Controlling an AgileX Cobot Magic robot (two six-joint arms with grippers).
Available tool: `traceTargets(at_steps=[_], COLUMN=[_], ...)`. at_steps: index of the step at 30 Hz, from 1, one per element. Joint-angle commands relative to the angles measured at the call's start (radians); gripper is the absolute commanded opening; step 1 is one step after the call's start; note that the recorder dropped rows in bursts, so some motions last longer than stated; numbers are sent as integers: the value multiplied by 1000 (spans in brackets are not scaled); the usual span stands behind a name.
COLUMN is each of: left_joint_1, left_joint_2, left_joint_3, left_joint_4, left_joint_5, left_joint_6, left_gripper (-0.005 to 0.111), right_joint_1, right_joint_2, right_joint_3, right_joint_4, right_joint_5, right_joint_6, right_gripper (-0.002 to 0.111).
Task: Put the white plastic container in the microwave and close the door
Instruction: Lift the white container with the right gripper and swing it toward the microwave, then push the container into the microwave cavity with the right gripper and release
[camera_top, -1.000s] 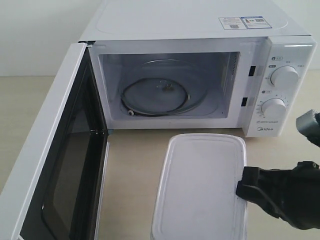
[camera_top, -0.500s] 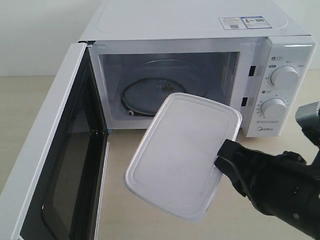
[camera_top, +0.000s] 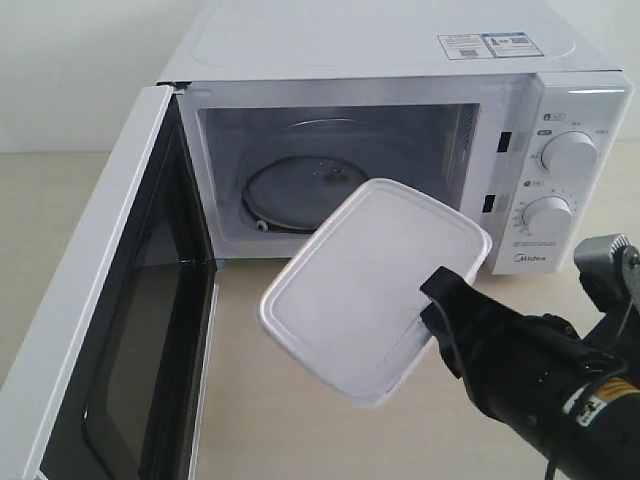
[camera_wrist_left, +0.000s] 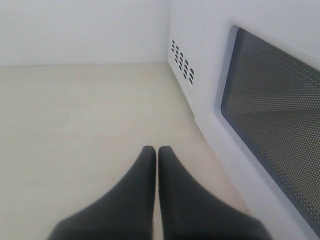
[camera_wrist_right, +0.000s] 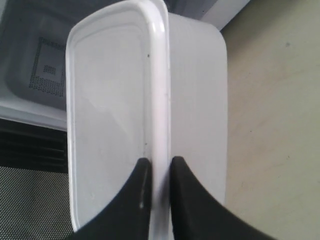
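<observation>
In front of the open microwave (camera_top: 400, 50), clear of the pale, faintly grained tabletop (camera_top: 260, 400), I hold the white plastic container (camera_top: 370, 290) tilted. It is a shallow, smooth rectangular box with rounded corners and a flat matte lid with a raised rim. Its far end is short of the mouth of the cavity and the whole box hangs out in front. My right gripper (camera_top: 435, 300) pinches it at the right long side, the jaws narrow. One dark tapered finger (camera_wrist_right: 137, 195) lies on the lid and the other on the box side, with the rim between them.

The microwave is a white box with glossy walls inside. A round glass turntable (camera_top: 300, 195) lies on its floor, and two round white dials (camera_top: 570, 153) sit on the right panel. The door (camera_top: 90, 300) stands swung out to the left, white-framed with a dark window.

My right arm is black and bulky. It comes in from the lower right and angles up toward the cavity, with the wrist rolled so the lid faces up and to the left. My left gripper (camera_wrist_left: 157, 155) hovers low over the tabletop beside the door's perforated mesh window (camera_wrist_left: 275, 120). Its two smooth dark fingers are pressed together with nothing between them.
</observation>
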Motion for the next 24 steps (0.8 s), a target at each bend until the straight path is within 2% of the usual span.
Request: traceTargets(at_steps=[1,12,18,24], left_joint_1=[2,2,2,2], left_joint_2=[-4,-4,-4,-4], left_joint_3=[4,4,4,4], left_joint_4=[0,0,0,0], left_joint_5=[-1,-1,-1,-1], left_joint_6=[3,3,3,3], left_gripper=[4,4,4,4], right_joint_1=[0,-4,-47,-96], right_joint_2=[69,229,298,328], right_joint_3=[-39,-202,-234,-258], right_joint_4=[-19,10,-4,-40], right_joint_5=[-76,-149,-176,-185], right_joint_6=[38,112,225,256], right_gripper=[0,0,0,0])
